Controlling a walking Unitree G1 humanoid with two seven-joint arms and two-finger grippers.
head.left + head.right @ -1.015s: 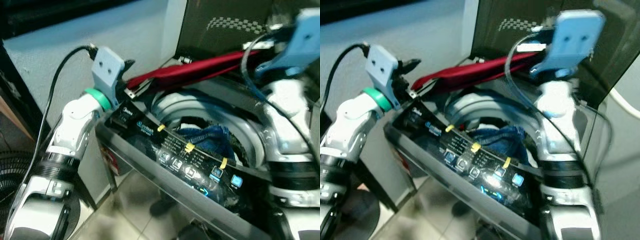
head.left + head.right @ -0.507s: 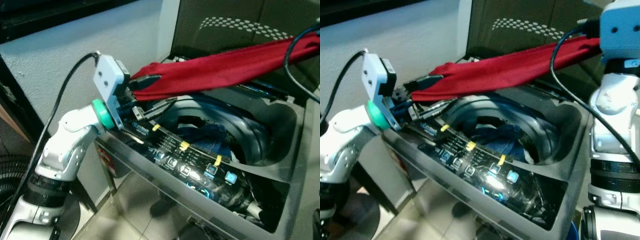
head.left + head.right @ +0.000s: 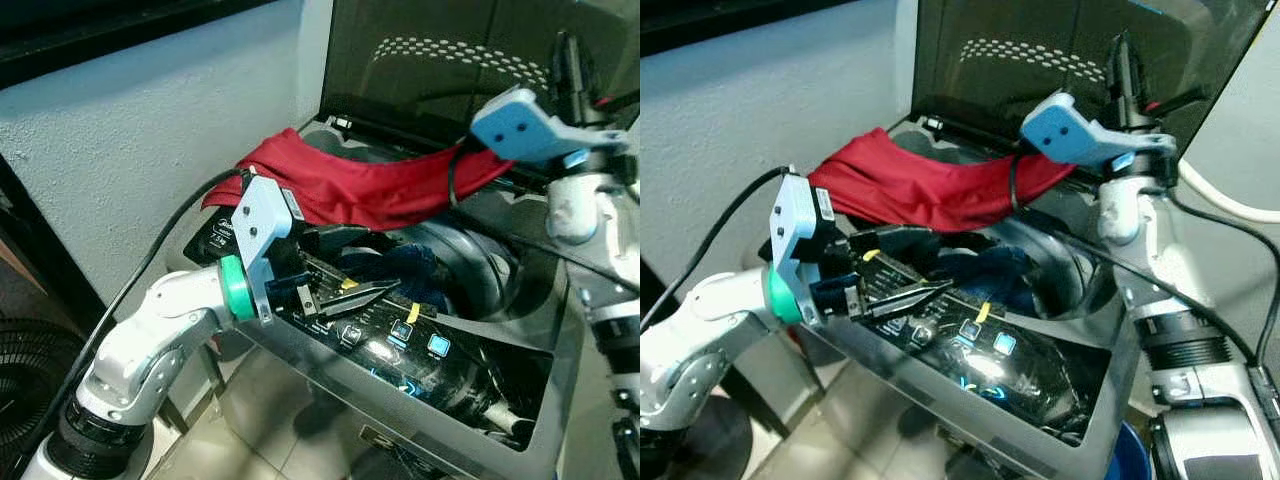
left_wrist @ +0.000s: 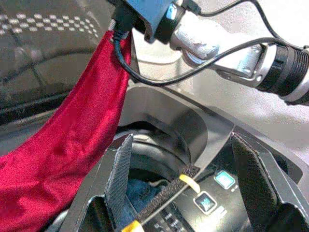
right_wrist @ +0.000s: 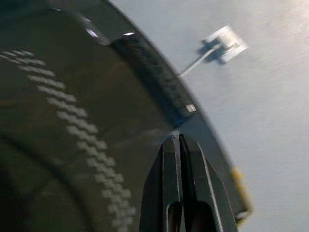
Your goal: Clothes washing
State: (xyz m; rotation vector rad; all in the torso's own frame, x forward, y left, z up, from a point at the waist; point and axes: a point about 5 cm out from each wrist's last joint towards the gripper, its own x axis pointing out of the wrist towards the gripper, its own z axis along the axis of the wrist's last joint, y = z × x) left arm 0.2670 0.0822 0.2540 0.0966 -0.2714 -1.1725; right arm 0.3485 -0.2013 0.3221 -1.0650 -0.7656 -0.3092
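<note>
Left eye view: red garment (image 3: 350,185) drapes across the washing machine (image 3: 520,350) opening; left hand (image 3: 345,285) gapes empty just below it; right hand (image 5: 179,145) pinched shut, raised beyond.

A rough pale plastered wall (image 3: 120,140) stands behind, with glossy tiled floor (image 3: 250,420) below.

Dim, bluish indoor light; right wrist view seems slightly motion-blurred.
</note>
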